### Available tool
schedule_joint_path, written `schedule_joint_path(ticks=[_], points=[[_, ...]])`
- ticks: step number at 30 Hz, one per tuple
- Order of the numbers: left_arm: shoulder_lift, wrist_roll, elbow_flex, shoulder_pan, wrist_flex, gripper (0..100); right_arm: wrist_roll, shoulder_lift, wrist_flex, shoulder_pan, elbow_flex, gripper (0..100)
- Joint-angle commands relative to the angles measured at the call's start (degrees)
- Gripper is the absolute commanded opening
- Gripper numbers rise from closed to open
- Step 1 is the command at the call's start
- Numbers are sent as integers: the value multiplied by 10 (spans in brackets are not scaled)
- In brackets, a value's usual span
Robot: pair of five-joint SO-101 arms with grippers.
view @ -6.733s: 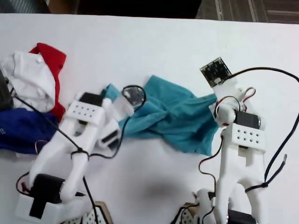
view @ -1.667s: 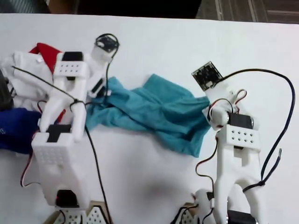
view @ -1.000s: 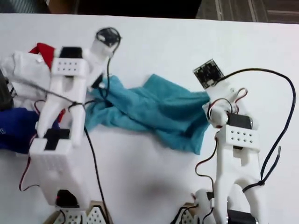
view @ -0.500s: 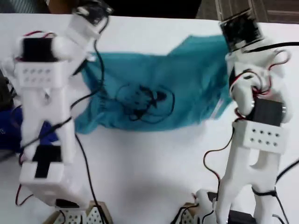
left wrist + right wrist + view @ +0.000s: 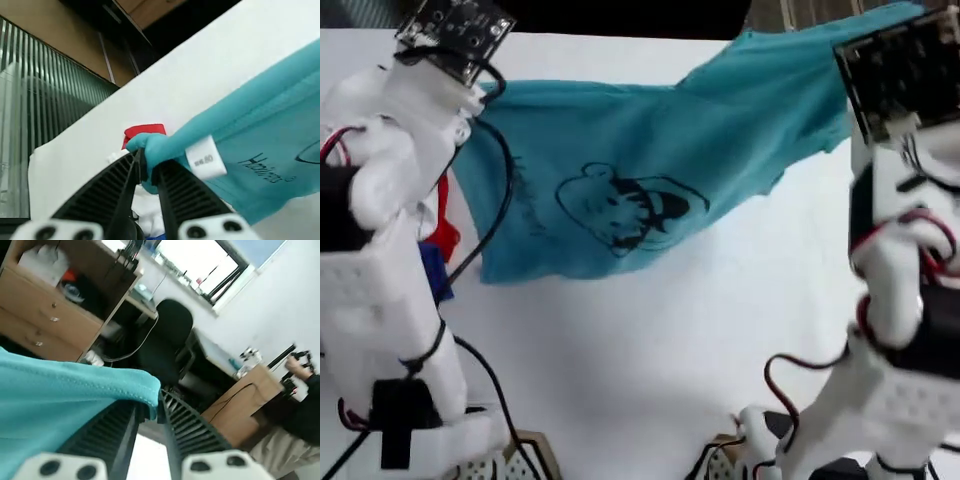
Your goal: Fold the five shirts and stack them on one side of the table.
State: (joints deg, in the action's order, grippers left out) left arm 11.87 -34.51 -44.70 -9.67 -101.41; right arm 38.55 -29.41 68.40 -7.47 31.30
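Slippage seems the risk, since left fingers (image 5: 102, 192) and right fingers (image 5: 192, 432) each clamp only a thin edge of the teal shirt (image 5: 620, 130) spread between them.

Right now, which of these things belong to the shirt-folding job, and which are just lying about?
Part of the job: teal shirt, held by left gripper and right gripper; red shirt; blue shirt; table.
Just lying about: office chair; wooden drawers.
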Motion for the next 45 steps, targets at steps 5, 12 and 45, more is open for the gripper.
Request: schedule_joint_path(ticks=[5, 12, 45], points=[[76, 34, -21, -5, -9, 25, -4, -5, 127, -3, 89, 20], [119, 69, -20, -9, -10, 25, -4, -5, 216, -3, 184, 20], [267, 106, 150, -9, 7, 25, 40, -82, 209, 73, 312, 20]])
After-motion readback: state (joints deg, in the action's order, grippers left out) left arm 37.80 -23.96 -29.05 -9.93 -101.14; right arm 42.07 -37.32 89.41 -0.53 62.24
